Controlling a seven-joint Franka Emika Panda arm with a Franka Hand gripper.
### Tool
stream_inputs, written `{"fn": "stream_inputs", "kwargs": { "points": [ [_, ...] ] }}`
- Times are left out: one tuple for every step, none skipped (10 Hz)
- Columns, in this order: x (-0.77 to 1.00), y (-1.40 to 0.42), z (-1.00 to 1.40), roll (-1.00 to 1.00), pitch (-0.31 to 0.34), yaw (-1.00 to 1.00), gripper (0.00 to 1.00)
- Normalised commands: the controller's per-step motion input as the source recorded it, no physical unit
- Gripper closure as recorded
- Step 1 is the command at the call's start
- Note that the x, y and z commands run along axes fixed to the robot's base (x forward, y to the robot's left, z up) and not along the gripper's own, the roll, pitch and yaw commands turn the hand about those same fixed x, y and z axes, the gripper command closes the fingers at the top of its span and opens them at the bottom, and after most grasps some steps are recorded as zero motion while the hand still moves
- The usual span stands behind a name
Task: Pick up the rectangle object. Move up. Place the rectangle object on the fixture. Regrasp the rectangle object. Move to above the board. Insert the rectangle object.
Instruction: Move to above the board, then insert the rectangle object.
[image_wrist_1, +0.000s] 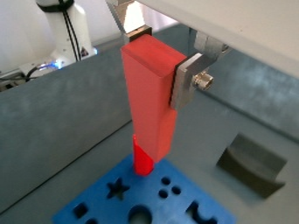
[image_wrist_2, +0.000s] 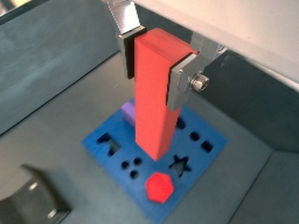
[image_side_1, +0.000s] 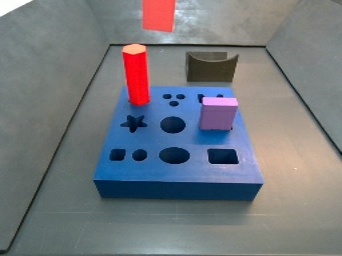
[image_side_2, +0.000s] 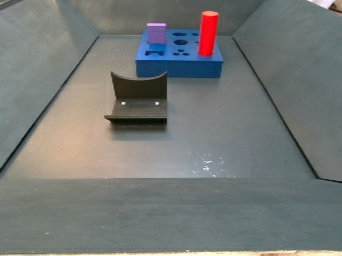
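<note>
The gripper (image_wrist_1: 163, 59) is seen closed on the rectangle object (image_wrist_1: 149, 101), its flat silver fingers (image_wrist_1: 187, 80) pressed against opposite faces near the block's upper end in both wrist views. The salmon-red block is held upright, hanging well above the board (image_wrist_2: 205, 149). In a side view only the block's lower end (image_side_1: 159, 13) is shown, at the top edge of the frame left of centre, clear of everything below; the gripper itself is cut off there.

On the blue board (image_side_1: 181, 175) a red hexagonal pillar (image_side_1: 135, 74) is stood at the upper left corner, and a lilac cube (image_side_1: 218, 113) is set toward the right side. Star, round and square holes are left open.

The fixture (image_side_1: 211, 66) is placed on the floor just behind the board; in a side view it (image_side_2: 136, 101) is shown left of centre, apart from the board (image_side_2: 181, 58).
</note>
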Motion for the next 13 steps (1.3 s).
{"fn": "stream_inputs", "kwargs": {
  "points": [
    [-0.08,0.03,0.0,-0.36,-0.113,-0.05,1.0],
    [-0.06,0.02,0.0,-0.22,-0.079,-0.03,1.0],
    [0.0,-0.03,0.0,0.0,0.0,0.0,1.0],
    [0.0,-0.01,-0.02,0.0,0.0,0.0,1.0],
    [-0.2,-0.02,0.0,0.0,-0.07,0.14,1.0],
    [-0.26,0.0,0.0,0.0,-0.123,0.21,1.0],
    [-0.21,0.0,-0.16,0.0,-0.201,0.0,1.0],
    [0.17,-0.35,-0.41,-0.13,-0.137,0.09,1.0],
    [0.59,-0.44,-0.47,-0.17,-0.029,0.19,1.0],
    [0.77,-0.42,-0.59,-0.2,0.0,0.17,1.0],
    [0.85,-0.4,-0.62,-0.2,0.0,0.18,1.0],
    [0.87,-0.37,-0.66,-0.19,0.0,0.19,1.0],
    [0.91,-0.4,-0.74,-0.16,0.0,0.16,1.0]
  ]
}}
